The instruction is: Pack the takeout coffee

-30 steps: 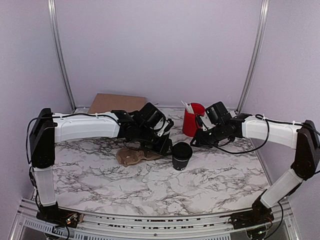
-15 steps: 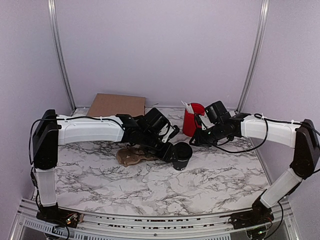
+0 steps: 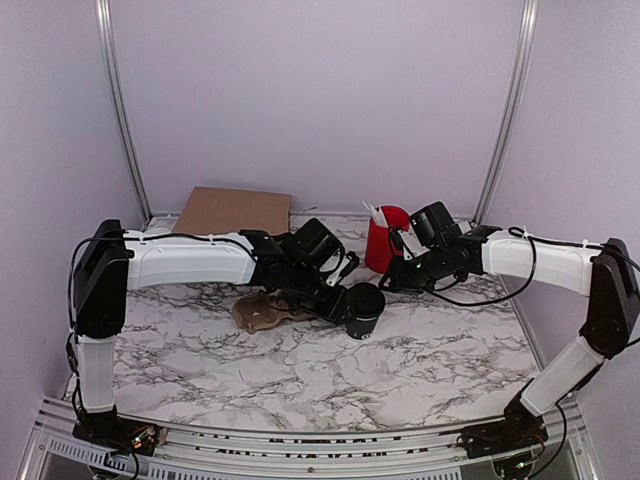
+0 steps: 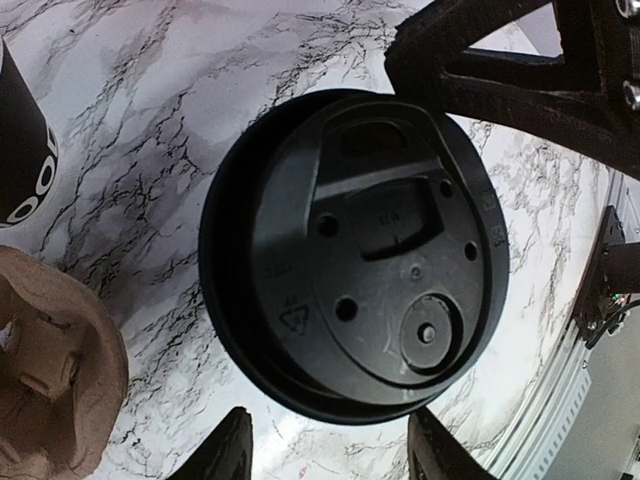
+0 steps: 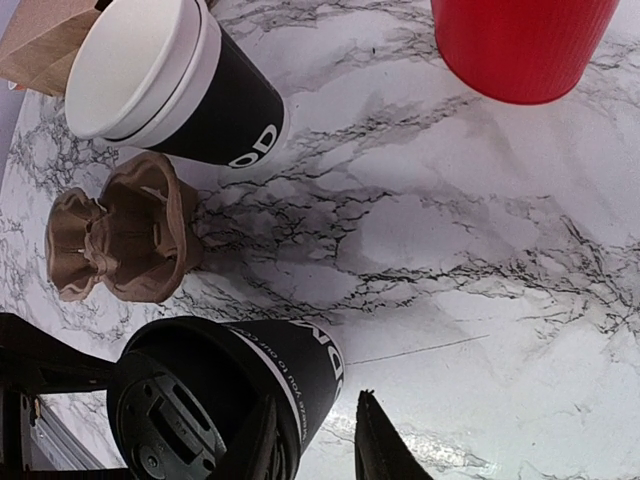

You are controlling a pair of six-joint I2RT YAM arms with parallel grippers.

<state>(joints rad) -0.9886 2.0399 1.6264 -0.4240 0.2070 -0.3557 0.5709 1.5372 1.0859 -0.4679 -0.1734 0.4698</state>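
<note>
Left gripper (image 4: 333,452) nearer, beside takeout coffee (image 4: 350,250) rim

One high view; both wrist views share the takeout coffee (image 4: 350,250)

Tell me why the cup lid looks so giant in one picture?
Left wrist view: the camera sits close above the black lid, so it fills the frame; top external view: the same takeout coffee looks small.

Soft, even light; faint shadows on the marble table (image 3: 300,370); wrist views slightly warped.
</note>
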